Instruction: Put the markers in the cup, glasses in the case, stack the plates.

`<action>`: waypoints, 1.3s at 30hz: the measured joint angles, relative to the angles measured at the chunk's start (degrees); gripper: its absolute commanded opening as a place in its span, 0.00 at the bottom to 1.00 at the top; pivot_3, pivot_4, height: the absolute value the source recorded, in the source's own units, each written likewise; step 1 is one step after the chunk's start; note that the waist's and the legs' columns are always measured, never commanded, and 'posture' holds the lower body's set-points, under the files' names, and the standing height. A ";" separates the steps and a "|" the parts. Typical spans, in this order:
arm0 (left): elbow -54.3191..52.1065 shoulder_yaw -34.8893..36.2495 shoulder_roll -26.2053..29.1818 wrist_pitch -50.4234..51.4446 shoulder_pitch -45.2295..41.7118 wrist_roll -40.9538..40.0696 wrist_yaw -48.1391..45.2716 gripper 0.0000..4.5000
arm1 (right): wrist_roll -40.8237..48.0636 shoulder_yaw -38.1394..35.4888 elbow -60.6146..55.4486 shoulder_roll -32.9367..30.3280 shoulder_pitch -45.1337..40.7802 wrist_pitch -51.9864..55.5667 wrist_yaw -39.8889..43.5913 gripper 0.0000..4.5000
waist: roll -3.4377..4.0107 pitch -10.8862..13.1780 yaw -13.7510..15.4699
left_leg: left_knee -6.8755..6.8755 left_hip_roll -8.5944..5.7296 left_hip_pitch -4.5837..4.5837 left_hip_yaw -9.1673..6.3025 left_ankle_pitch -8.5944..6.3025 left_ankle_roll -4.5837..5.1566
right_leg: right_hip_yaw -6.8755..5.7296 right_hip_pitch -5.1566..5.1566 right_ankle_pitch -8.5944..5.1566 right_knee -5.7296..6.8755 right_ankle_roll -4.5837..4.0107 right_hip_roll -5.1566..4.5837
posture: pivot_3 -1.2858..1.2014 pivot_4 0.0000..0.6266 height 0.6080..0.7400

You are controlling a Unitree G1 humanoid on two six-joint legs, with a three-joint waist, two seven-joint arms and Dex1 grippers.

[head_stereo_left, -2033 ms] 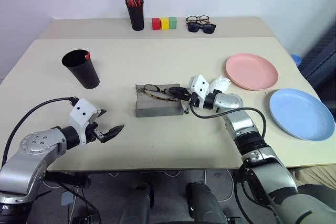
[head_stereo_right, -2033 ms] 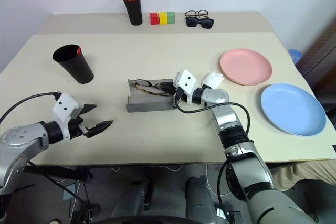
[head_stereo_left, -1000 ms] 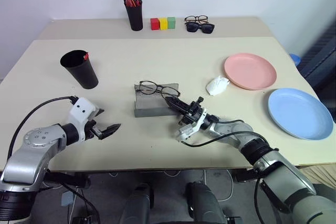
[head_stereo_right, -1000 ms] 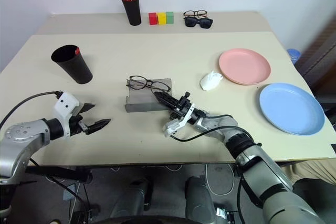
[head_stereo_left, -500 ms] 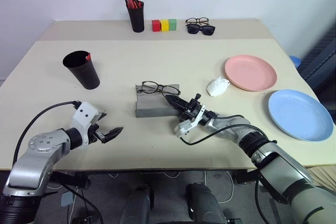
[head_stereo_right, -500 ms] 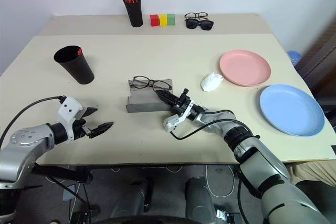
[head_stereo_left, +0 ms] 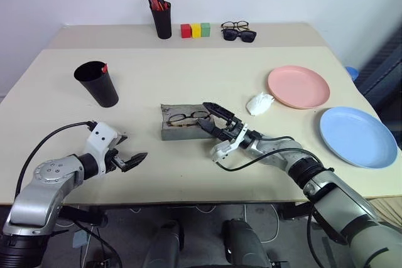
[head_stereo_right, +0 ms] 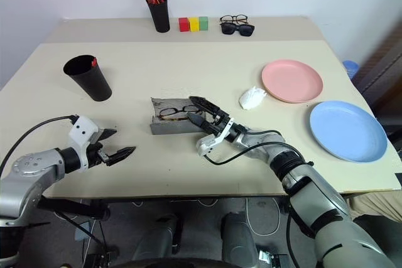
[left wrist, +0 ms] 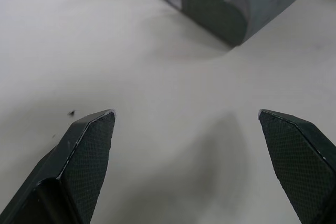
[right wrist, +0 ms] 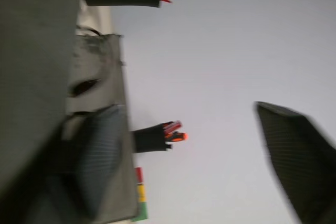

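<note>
- Glasses (head_stereo_left: 187,117) lying inside open grey case (head_stereo_left: 182,130) at mid-bench.
- Right claw (head_stereo_left: 212,118) spread wide just beside case's right end, gripping nothing, upper finger reaching over case edge.
- Left claw (head_stereo_left: 133,160) spread wide near front left of bench (head_stereo_left: 207,73), empty, well apart from case.
- Black cup (head_stereo_left: 97,83) upright at left, red marker tip (head_stereo_left: 103,66) showing at rim.
- Pink plate (head_stereo_left: 299,86) and blue plate (head_stereo_left: 357,136) side by side at right, unstacked.
- Crumpled white tissue (head_stereo_left: 259,102) between case and pink plate.
</note>
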 measured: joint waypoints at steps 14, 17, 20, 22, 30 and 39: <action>6.71 1.53 6.51 -10.11 -4.56 -9.80 -27.58 1.00 | 22.42 -10.66 -9.32 -5.98 10.74 0.61 23.47 0.99 | -0.02 0.01 0.55 | -0.05 0.04 -0.04 0.00 -0.01 0.02 | -0.09 0.14 -0.06 -0.23 -0.04 -0.04 | 0.52 0.24 1.00; 13.81 -2.51 6.01 -10.29 -11.30 -8.85 -30.55 1.00 | 32.06 -15.77 -20.11 -8.51 17.98 5.91 33.36 0.99 | 0.00 0.05 0.45 | -0.14 0.04 -0.06 -0.01 -0.02 0.04 | -0.10 0.09 -0.09 -0.21 0.01 -0.03 | 0.52 0.24 1.00; 20.71 -6.77 4.77 -10.21 -18.64 -7.06 -32.83 1.00 | 42.92 -22.21 -33.70 -10.81 25.94 15.19 43.37 0.99 | -0.02 0.06 0.49 | -0.14 0.05 -0.07 -0.02 -0.03 0.05 | -0.11 0.08 -0.13 -0.16 0.08 -0.03 | 0.52 0.24 1.00; 24.39 -8.93 4.10 -10.01 -22.56 -6.06 -34.43 1.00 | 49.94 -25.28 -41.21 -11.59 29.87 22.34 49.33 0.99 | -0.02 0.07 0.24 | -0.13 0.09 -0.05 0.00 -0.03 0.06 | -0.11 0.07 -0.22 -0.15 0.22 -0.02 | 0.52 0.24 1.00; 35.00 -12.58 2.87 -12.21 -34.21 -4.51 -43.74 1.00 | 82.62 -34.34 -52.96 -12.37 28.17 53.93 71.26 0.99 | -0.04 0.13 0.10 | -0.13 0.20 -0.09 0.08 -0.05 0.05 | -0.13 -0.01 -0.21 -0.23 0.20 -0.08 | 0.52 0.24 1.00; 35.97 -12.09 5.48 -20.97 -31.53 -6.01 -48.08 1.00 | 81.36 -24.88 -32.41 -1.37 6.90 52.33 89.24 0.99 | -0.03 0.14 0.45 | -0.15 0.14 -0.75 -0.02 -0.05 0.06 | -0.28 -0.44 0.05 -0.56 0.09 -0.03 | 0.52 0.24 1.00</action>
